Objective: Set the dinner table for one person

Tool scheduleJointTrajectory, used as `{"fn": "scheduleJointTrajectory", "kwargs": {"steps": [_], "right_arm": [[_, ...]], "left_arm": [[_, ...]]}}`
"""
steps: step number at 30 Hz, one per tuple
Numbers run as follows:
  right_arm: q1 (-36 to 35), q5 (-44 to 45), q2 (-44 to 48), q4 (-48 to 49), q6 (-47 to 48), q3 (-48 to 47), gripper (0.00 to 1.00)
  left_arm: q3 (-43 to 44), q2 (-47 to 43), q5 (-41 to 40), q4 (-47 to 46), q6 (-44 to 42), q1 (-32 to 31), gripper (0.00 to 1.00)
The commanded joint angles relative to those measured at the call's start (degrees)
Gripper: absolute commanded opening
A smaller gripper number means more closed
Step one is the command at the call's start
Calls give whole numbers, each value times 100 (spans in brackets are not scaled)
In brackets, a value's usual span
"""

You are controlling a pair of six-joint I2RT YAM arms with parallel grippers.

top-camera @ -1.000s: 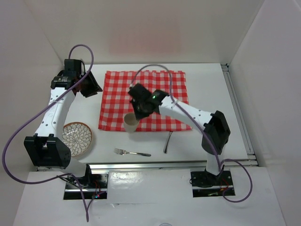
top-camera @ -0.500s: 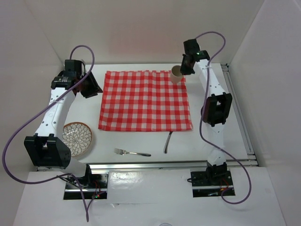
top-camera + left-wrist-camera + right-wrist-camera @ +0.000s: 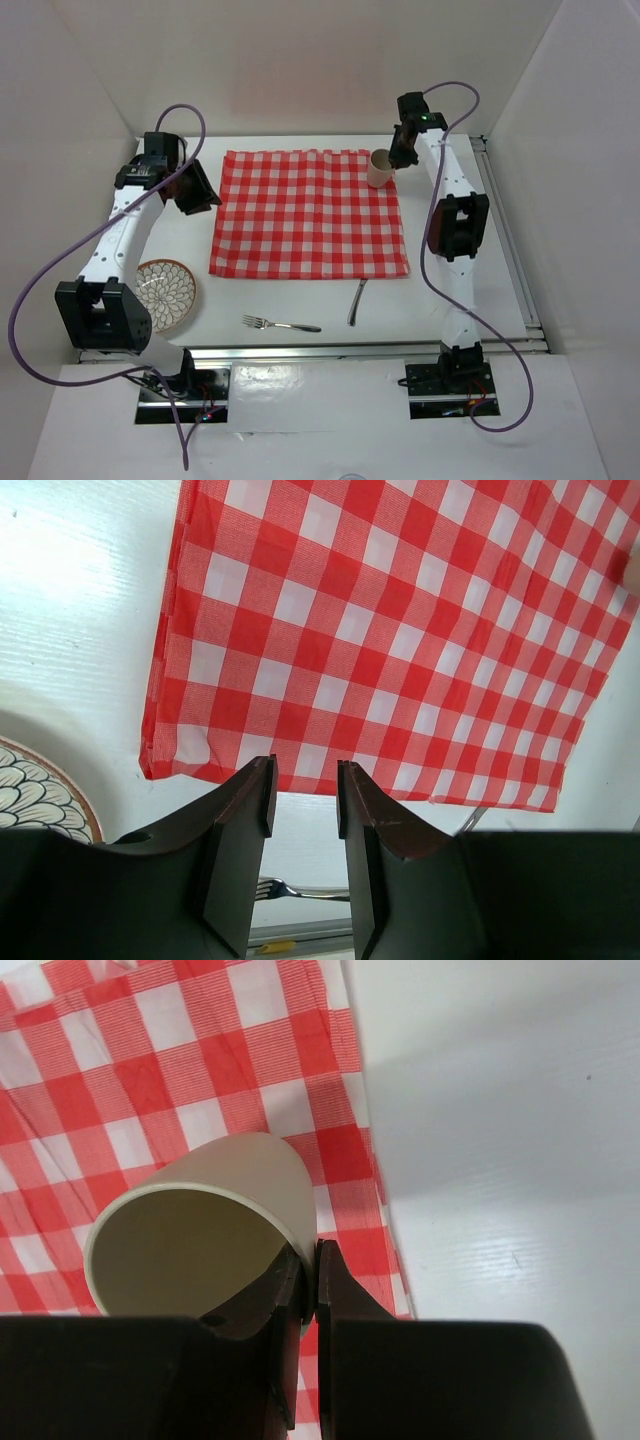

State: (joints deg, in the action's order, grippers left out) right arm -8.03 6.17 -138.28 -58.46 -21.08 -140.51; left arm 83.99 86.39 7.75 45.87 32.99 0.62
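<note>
The white dinner table (image 3: 450, 290) carries a red-and-white checked cloth (image 3: 305, 215) in its middle. My right gripper (image 3: 398, 157) is shut on the rim of a beige cup (image 3: 380, 167) at the cloth's far right corner. In the right wrist view one finger is inside the cup (image 3: 215, 1210) and one outside, at my gripper (image 3: 310, 1265). I cannot tell if the cup touches the cloth. My left gripper (image 3: 196, 190) hovers by the cloth's left edge, and in the left wrist view it (image 3: 305, 780) is open and empty.
A patterned plate (image 3: 165, 293) lies at the near left. A fork (image 3: 280, 324) lies near the front edge, and a second piece of cutlery (image 3: 357, 301) lies below the cloth's near right corner. White walls enclose the table.
My right arm has carried the cup from the cloth's near edge to its far right corner, then settled slightly lower. My left gripper has moved a little lower.
</note>
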Motion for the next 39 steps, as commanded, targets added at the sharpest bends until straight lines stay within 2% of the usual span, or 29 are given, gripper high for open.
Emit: {"fn": "scheduleJointTrajectory", "kwargs": {"steps": [1, 8, 21, 22, 24, 25, 26, 28, 32, 33, 35, 39], "right_arm": [[47, -99, -120, 238, 25, -293, 0], [47, -37, -515, 493, 201, -688, 0], [47, -98, -621, 651, 254, -583, 2], [47, -99, -621, 651, 254, -531, 15], [47, -213, -569, 713, 254, -530, 32], [47, -274, -569, 774, 254, -530, 49], [47, -388, -499, 844, 254, -530, 56], [47, -520, -437, 1011, 254, -530, 62], [47, -714, -244, 1204, 201, -530, 84], [47, -784, -244, 1205, 201, -591, 94], [47, -784, -42, 1258, 140, -592, 100], [47, -837, 458, 1389, 139, -592, 100]], "left_arm": [[4, 53, 86, -113, -109, 26, 47], [-49, 106, 86, -113, -162, 26, 47], [4, 212, 86, -113, -162, 26, 47], [4, 212, 86, -113, -162, 26, 47], [4, 212, 139, -113, -162, 26, 47], [4, 212, 139, -113, -162, 26, 47], [4, 212, 139, -113, -162, 26, 47], [4, 212, 139, -113, -162, 26, 47], [4, 212, 78, -60, -214, 26, 47], [4, 212, -1, 1, -214, 26, 48], [4, 151, -211, 62, -214, 26, 48], [109, 97, -493, 282, -214, 131, 49]]}}
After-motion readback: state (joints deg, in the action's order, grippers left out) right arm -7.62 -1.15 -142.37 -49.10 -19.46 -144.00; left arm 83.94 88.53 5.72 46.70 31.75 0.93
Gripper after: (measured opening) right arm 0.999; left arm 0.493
